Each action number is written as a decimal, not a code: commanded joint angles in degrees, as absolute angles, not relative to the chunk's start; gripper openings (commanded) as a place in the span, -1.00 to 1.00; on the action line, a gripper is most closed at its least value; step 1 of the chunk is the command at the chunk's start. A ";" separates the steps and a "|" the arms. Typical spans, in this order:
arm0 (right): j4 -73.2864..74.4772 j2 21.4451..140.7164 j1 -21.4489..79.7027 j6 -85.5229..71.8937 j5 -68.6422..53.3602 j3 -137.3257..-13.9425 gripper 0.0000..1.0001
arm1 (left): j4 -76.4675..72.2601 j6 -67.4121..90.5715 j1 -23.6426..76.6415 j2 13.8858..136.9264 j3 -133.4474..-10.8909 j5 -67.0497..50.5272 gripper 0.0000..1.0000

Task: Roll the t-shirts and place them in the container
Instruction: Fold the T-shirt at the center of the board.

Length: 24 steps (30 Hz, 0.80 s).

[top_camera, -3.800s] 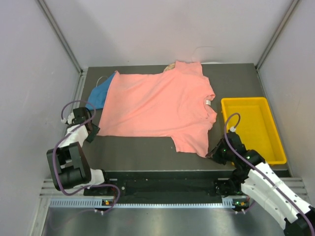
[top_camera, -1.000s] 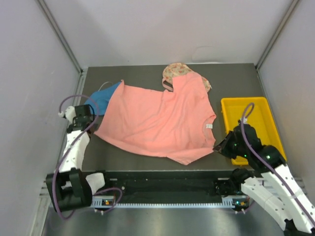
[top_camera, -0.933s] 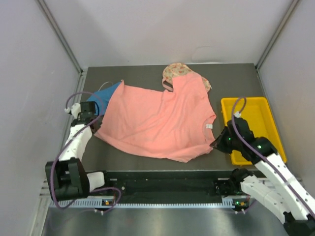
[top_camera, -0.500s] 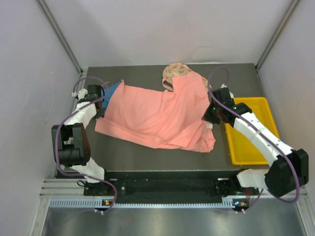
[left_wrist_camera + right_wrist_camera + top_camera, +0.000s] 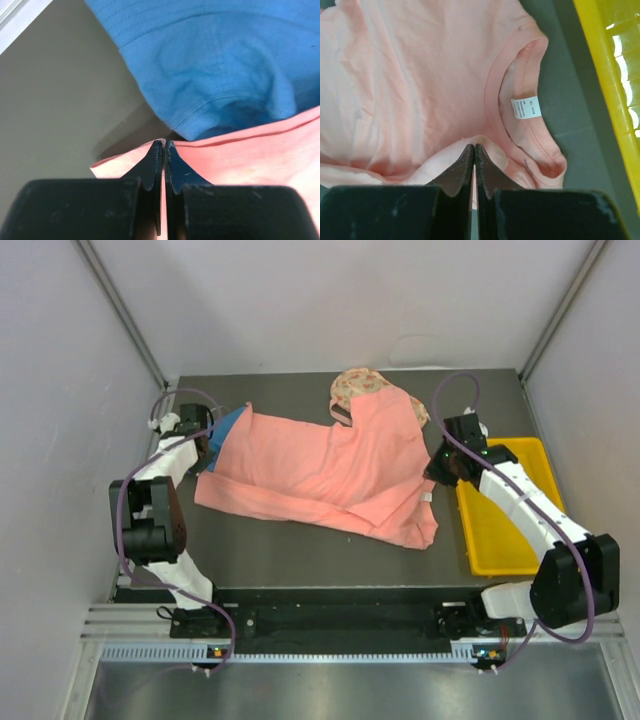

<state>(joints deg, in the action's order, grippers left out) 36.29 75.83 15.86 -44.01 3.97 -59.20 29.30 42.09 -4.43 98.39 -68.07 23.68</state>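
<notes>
The salmon-pink t-shirt lies across the middle of the table, its near part folded back over itself, the white neck label at its right end. My left gripper is shut on the pink hem at the shirt's left end, right beside the blue t-shirt. My right gripper is shut on a pinch of pink cloth next to the collar. The blue t-shirt lies partly under the pink one. A floral-print t-shirt peeks out at the back.
A yellow tray stands at the right, close beside my right arm, and its rim shows in the right wrist view. Grey walls close in the table on the left, back and right.
Both grippers have moved from the near edge toward the back, carrying the pink shirt's near edge with them, so the shirt is now folded over itself. The right one stayed shut; the left one has closed.
</notes>
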 commanded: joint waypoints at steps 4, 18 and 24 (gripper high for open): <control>33.57 75.14 14.33 -42.63 5.27 -59.06 -1.00 | 29.09 42.28 -3.96 99.93 -70.93 24.96 -1.00; 31.29 78.57 12.48 -40.96 2.02 -58.97 -0.78 | 24.52 39.46 -3.78 101.69 -70.93 15.30 -0.70; 33.65 80.59 12.65 -38.41 1.32 -63.71 -0.09 | 24.69 40.77 -8.15 95.56 -67.95 10.47 0.23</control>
